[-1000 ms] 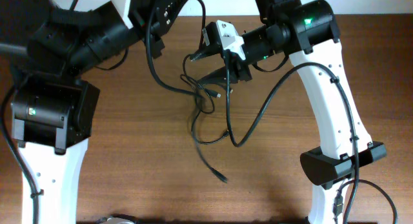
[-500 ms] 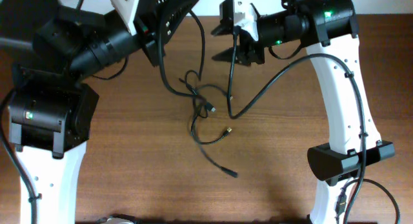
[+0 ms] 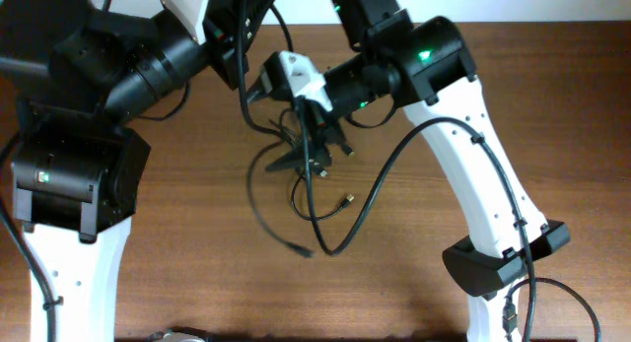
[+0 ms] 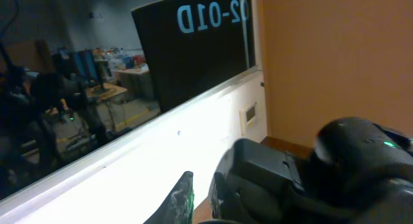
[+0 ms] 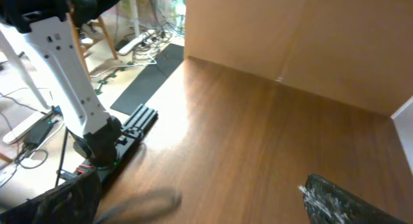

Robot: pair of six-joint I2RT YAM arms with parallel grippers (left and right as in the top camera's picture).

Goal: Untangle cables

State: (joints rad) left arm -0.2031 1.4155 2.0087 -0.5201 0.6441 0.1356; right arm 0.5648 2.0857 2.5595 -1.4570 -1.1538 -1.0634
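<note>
Thin black cables [image 3: 317, 206] lie bunched in a loose tangle at the table's middle, with a small plug [image 3: 345, 198] pointing right. One strand [image 3: 252, 189] rises toward my left gripper [image 3: 242, 22] at the back left and trails to a plug end [image 3: 305, 251] in front. The left wrist view shows the left gripper [image 4: 201, 185] with only a narrow gap, aimed up at the room; no cable shows between the fingers there. My right gripper [image 3: 311, 153] hangs open well above the tangle. In its wrist view the right gripper [image 5: 203, 211] spans wide over a blurred strand [image 5: 145, 203].
The right arm's thicker black cable [image 3: 380, 184] sags in a long loop above the wooden table [image 3: 177, 273], just right of the tangle. The left arm's base [image 3: 69, 174] stands at the left and the right arm's base [image 3: 503, 258] at the front right.
My right gripper has swung from the back edge down and left over the tangle and opened wide. The trailing plug end has slid left.
</note>
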